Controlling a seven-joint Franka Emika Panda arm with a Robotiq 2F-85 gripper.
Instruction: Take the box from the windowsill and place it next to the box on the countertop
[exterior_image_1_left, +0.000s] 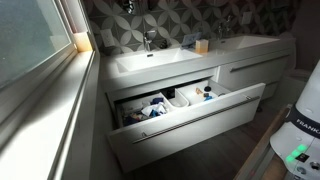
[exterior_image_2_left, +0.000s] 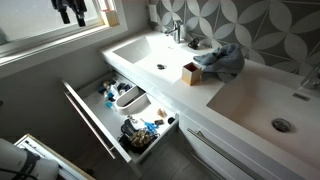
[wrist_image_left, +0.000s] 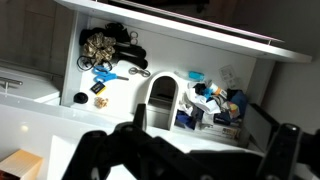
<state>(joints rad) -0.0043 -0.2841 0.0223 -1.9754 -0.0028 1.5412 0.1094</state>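
Two small boxes show in these views. The windowsill box (exterior_image_1_left: 83, 42) sits at the far end of the pale windowsill (exterior_image_1_left: 60, 90), just beside the window glass (exterior_image_1_left: 30, 35) and near the tiled wall. It reads as a warm orange-tan block with flat faces and a matte look like cardboard. It is too small there to tell which way its long side runs.

In the wrist view a tan box corner (wrist_image_left: 20, 165) with straight edges lies on a white ledge at the lower left edge. I cannot tell which box it is.

The countertop box (exterior_image_2_left: 190, 72) is brown and squarish. It stands on the smooth white countertop (exterior_image_2_left: 205, 92) between the two moulded basins, right beside a crumpled blue-grey cloth (exterior_image_2_left: 222, 60). A shiny metal faucet (exterior_image_2_left: 178, 30) rises behind the nearer basin, against glossy grey-and-white patterned tiles.

Below the counter, a white drawer (exterior_image_1_left: 190, 125) stands pulled out, crowded with small items.

The gripper (wrist_image_left: 190, 152) is a dark silhouette along the bottom of the wrist view, its fingers spread apart with nothing between them. In an exterior view it hangs in front of the window at the top edge (exterior_image_2_left: 72, 10).
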